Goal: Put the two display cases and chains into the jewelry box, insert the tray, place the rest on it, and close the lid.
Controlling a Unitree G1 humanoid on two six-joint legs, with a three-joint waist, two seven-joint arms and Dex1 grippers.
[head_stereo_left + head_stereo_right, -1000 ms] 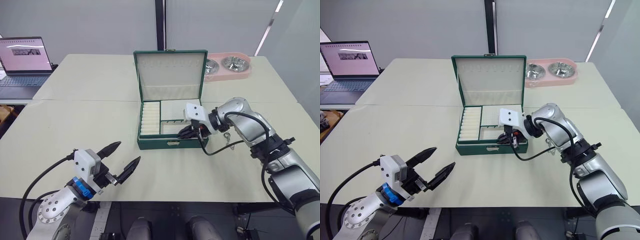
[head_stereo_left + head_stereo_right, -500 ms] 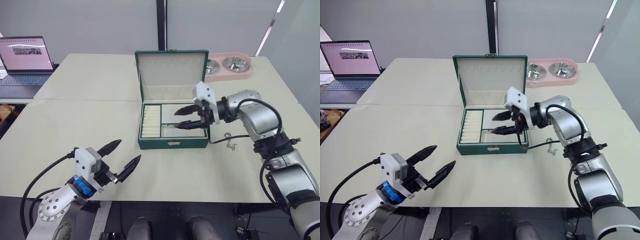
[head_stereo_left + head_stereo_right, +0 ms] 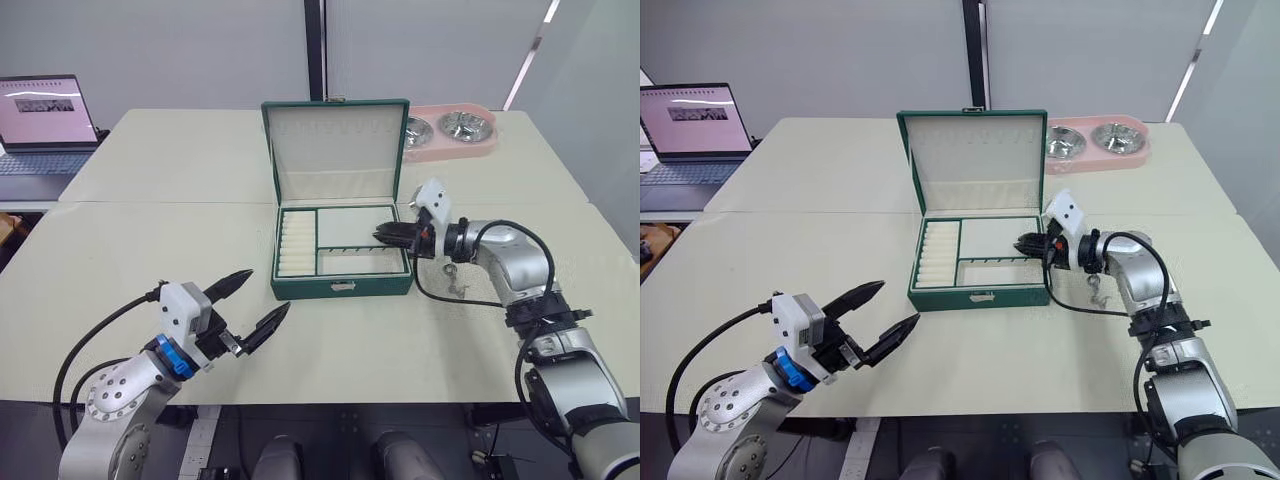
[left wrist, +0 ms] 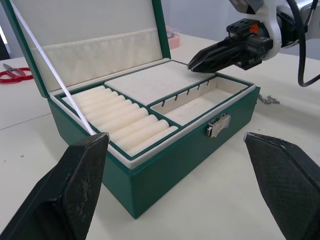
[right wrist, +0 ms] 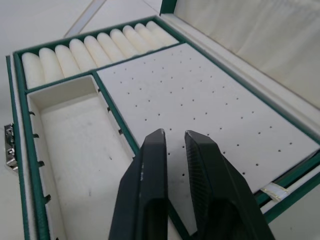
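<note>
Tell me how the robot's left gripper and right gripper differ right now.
The left gripper has its fingers spread wide; the right gripper has its fingers nearly together, with nothing between them. The left gripper hangs near the table's front edge, short of the jewelry box; the right gripper points in over the box's right edge, above the tray. Both have two black fingers.

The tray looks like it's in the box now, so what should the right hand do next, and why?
Probably swing the right hand off the box and down to the chain lying on the table by the box's right side. The tray sits in place and bare, the hand is empty with its fingers together, and that chain belongs on the tray.
</note>
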